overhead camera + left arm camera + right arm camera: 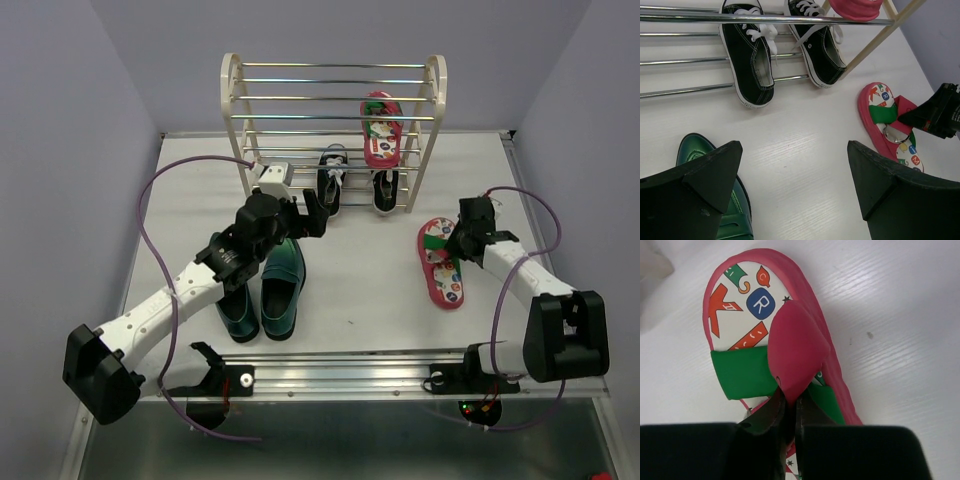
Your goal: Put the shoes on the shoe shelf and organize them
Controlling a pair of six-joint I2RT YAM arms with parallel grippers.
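Our right gripper (790, 407) is pinching the strap (795, 345) of a red flip-flop (441, 262) lying on the table (370, 290) right of the shoe shelf (237, 110) — its footbed (730, 305) is showing "R" and "C". Our left gripper (794, 150) is hovering spread wide between the green loafers (280, 285) and the black sneakers (751, 60) sitting on the bottom tier.
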